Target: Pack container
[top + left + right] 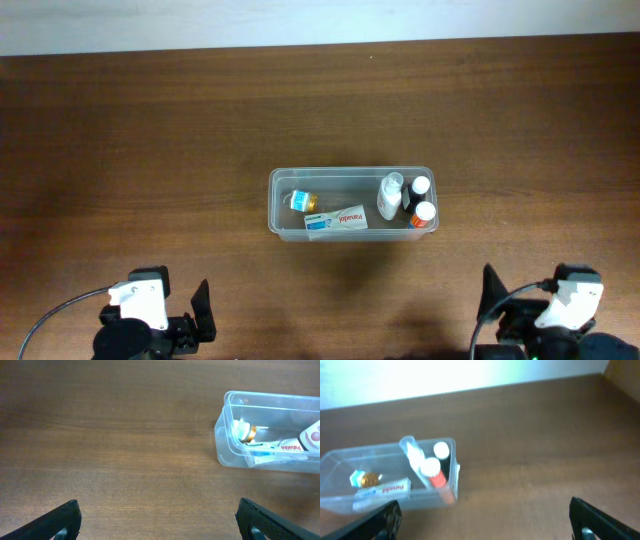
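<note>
Three of the bottles (pixel 390 196) are grouped at one end of the container (pixel 272 205), leaving the box (pixel 336 220) room. The left gripper (pixel 159 509) and right gripper (pixel 485 507) are held wide, empty.

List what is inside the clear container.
In the container: a gold-capped small bottle, a white box, a white bottle, a dark bottle, an orange bottle. Anything beneath them is hidden.

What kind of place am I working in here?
Most likely a robot test bench rather than a home or shop: a brown wooden table against a plain pale wall, with a clear container holding small bottles and a small printed box.
</note>
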You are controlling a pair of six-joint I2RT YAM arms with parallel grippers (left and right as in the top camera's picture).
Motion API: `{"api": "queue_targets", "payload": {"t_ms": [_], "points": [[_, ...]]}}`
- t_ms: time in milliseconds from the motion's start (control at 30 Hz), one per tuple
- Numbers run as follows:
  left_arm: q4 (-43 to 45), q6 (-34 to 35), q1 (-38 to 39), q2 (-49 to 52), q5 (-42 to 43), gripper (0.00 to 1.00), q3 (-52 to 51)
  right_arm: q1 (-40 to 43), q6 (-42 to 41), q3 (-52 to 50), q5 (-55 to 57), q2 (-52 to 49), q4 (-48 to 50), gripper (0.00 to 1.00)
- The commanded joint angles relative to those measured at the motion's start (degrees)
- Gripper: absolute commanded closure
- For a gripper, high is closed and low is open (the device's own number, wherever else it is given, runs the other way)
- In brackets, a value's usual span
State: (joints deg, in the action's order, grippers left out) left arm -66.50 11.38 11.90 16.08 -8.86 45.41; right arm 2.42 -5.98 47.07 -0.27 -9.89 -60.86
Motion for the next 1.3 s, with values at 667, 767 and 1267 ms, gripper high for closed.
{"api": "queue_targets", "payload": {"t_ms": [667, 767, 1267], "points": [[0.04, -0.55, 0.22, -0.09, -0.59, 0.01, -0.33, -4.66, 13.05, -46.75, -0.55, 2.67, 56.39, 0.02], [0.04, -0.55, 0.22, -0.09, -0.61, 0.01, -0.33, -4.66, 13.05, -46.75, -0.55, 2.67, 56.39, 0.01], [0.04, -0.55, 0.22, -0.11, -0.59, 0.01, -0.35, -4.66, 13.05, -46.75, -0.55, 2.67, 56.39, 0.02]]}}
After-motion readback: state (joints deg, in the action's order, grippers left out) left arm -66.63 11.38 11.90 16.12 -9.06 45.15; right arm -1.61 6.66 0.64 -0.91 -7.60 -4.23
